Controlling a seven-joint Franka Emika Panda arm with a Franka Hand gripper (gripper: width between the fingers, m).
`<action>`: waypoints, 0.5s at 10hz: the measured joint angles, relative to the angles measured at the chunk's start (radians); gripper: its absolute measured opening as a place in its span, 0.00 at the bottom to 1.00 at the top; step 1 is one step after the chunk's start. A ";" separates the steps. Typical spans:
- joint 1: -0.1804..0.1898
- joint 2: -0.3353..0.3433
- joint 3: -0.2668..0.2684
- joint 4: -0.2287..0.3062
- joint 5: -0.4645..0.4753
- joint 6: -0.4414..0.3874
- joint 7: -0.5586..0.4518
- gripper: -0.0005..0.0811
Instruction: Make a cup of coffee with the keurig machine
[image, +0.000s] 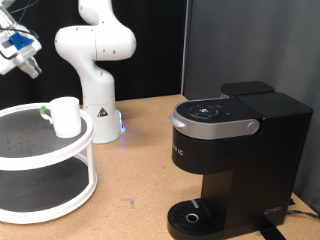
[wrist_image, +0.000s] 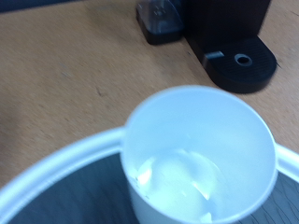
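wrist view over the cup, gripper raised at the far corner

wrist view is filled by the cup (wrist_image: 201, 159), seen from above: a white open mouth with a pale, glossy bottom inside, nothing else discernible in it. the cup is set on the dark top of a round shelf stand, whose white rim (wrist_image: 51, 173) curves past it. beyond the rim, bare wooden table (wrist_image: 75, 65) is shown, and the keurig machine (wrist_image: 220, 23) is seen with its round drip tray (wrist_image: 242, 60) at its base. no fingers are shown in this view.

exterior view: the cup (image: 65, 116) is placed on the upper tier of the white two-tier stand (image: 60, 160), near the tier's 1 o'clock edge, with a small green mark at its 9 o'clock side. the keurig machine (image: 235, 160) is found at 4 o'clock from the cup, well apart from it, lid closed, its drip tray (image: 192, 214) unoccupied. the white robot base (image: 97, 60) is located at 3 o'clock from the cup, just beyond the stand. the gripper (image: 20, 55) is seen at 10 o'clock from the cup, high above the stand and cut by the frame edge; nothing is seen held in it, and whether its fingers are spread or closed cannot be told.
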 joint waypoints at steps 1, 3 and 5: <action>0.000 0.004 -0.010 -0.024 -0.003 0.047 0.000 0.01; 0.001 0.023 -0.027 -0.054 -0.004 0.100 -0.010 0.35; 0.003 0.037 -0.043 -0.070 -0.004 0.127 -0.033 0.52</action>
